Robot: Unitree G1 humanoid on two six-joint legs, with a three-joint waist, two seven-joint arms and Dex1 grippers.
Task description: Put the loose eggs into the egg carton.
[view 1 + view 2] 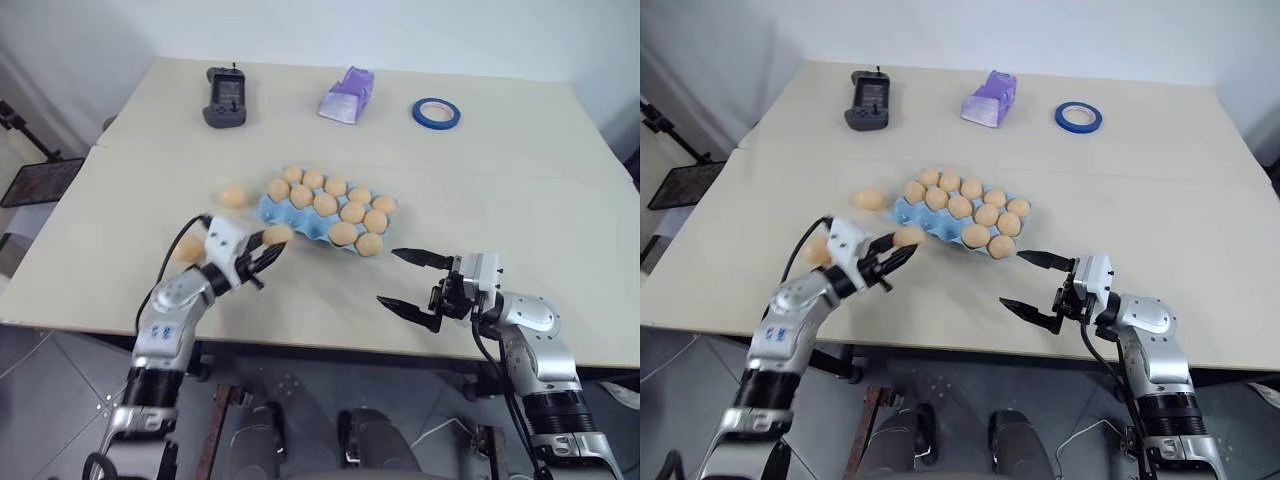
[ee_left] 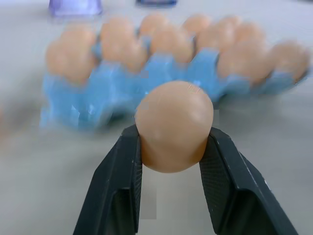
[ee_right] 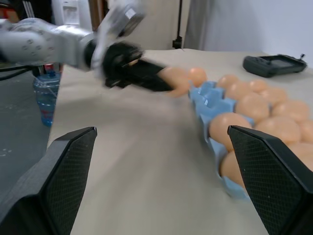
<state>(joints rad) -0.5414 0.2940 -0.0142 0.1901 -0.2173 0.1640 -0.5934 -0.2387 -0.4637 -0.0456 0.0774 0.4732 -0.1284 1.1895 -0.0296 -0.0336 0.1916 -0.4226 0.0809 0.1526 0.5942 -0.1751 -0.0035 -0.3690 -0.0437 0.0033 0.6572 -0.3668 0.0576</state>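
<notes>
the right gripper [image 3: 166, 191] stands wide open over the table [image 3: 137, 161]. ahead, the left gripper [image 3: 168, 83] pinches an egg [image 3: 178, 84] just beside the egg carton [image 3: 215, 110], by a loose egg [image 3: 197, 76].

— How much room did you have around the egg carton [image 1: 300, 218]?

— I saw bare table [image 1: 520, 200] on its right and in front. My left gripper [image 1: 268, 246], clamped on an egg [image 1: 278, 234], hung just off its near-left corner.

— Anything in the way?

— Two loose eggs [image 1: 233, 197] lay left of the carton; the right gripper [image 1: 412, 284], jaws wide, stood apart at front-right.
</notes>
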